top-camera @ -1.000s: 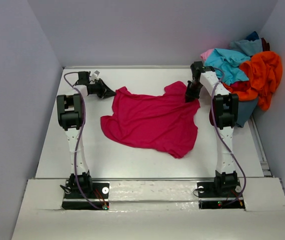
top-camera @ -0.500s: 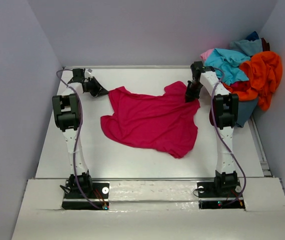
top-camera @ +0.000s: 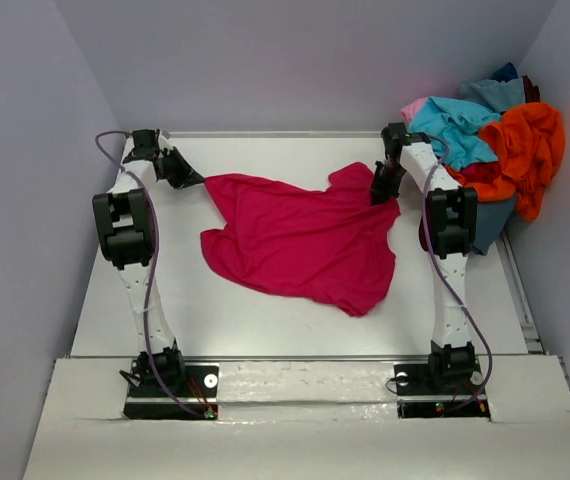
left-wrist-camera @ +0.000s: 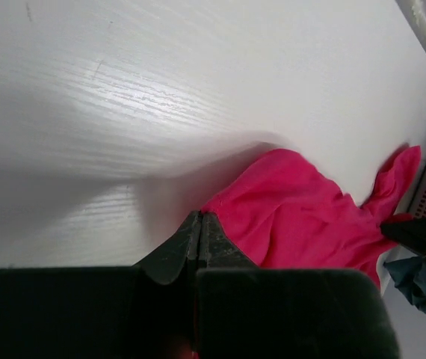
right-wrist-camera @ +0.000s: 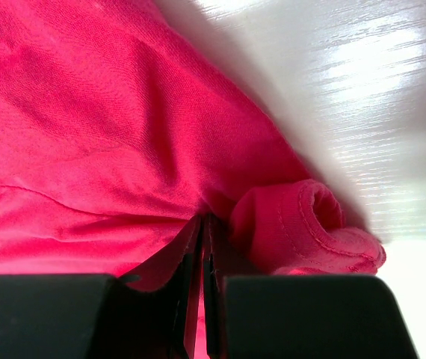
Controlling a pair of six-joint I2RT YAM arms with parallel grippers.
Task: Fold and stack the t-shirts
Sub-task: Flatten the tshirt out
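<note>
A crimson-magenta t-shirt (top-camera: 305,240) lies spread and rumpled on the white table (top-camera: 265,320). My left gripper (top-camera: 193,181) is at the back left, shut on the shirt's left corner, which is drawn out to a point. In the left wrist view the shut tips (left-wrist-camera: 199,218) meet the shirt's edge (left-wrist-camera: 303,224). My right gripper (top-camera: 378,197) is at the shirt's back right corner, next to a sleeve. In the right wrist view it (right-wrist-camera: 202,223) is shut on a fold of the shirt (right-wrist-camera: 86,112), with a rolled hem (right-wrist-camera: 310,217) beside it.
A pile of other t-shirts sits at the back right corner: orange (top-camera: 530,145), turquoise (top-camera: 455,125), pink (top-camera: 415,106), dark blue (top-camera: 506,72). Grey walls close in the left, back and right. The table's metal edge rail (top-camera: 520,290) runs along the right.
My left gripper has moved left and toward the back wall, pulling the shirt's left corner out with it. The right gripper has held still.
</note>
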